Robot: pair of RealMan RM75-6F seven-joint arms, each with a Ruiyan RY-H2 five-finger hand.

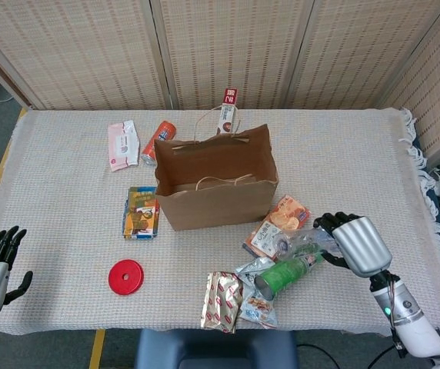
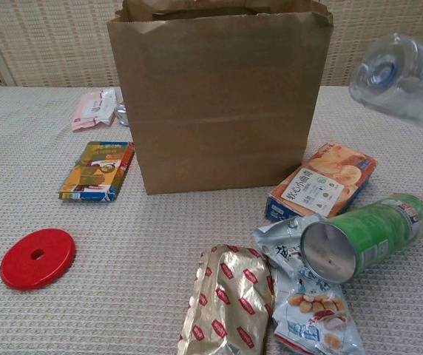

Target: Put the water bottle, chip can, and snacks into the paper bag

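Water bottle [image 2: 404, 78] cut off right; grip seemingly hidden.

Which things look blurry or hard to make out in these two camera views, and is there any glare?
Chest view: the water bottle is soft, cut by the frame edge; the chip can base shows a dull sheen, and the paper bag is sharp. Head view: even light, no glare; the bottle is hard to read against the right hand.

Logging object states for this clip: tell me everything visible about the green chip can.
The green chip can is a printed cylinder with a silver metal end facing the chest camera. It lies on its side on the woven tablecloth, resting partly on the silver snack packets, in front of the orange snack box. No hand touches it.
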